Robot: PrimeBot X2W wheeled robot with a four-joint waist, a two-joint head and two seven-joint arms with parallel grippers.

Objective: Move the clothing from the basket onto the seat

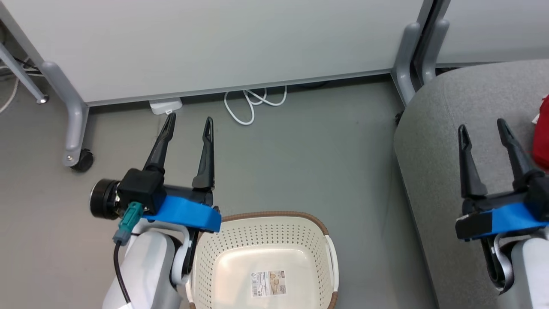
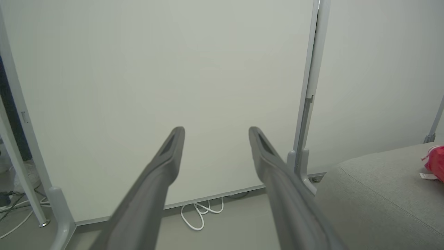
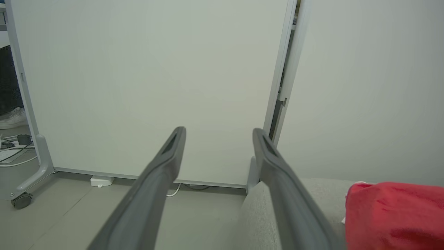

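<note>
Bright red soft fabric clothing (image 1: 541, 137) lies on the large grey upholstered seat (image 1: 433, 128) at the scene's right edge. It is just right of the right gripper (image 1: 481, 124) and outside its jaws, which stand spread and empty. The left gripper (image 1: 190, 118) hangs over grey floor (image 1: 300, 150), its jaws likewise released. A white tag (image 2: 427, 176) on the clothing is unreadable. The cream-white perforated plastic basket (image 1: 257, 240) sits near, beside the left forearm. The paper label (image 1: 269, 283) on its bottom is too small to read. Open floor separates the basket from the seat's rounded edge.
</note>
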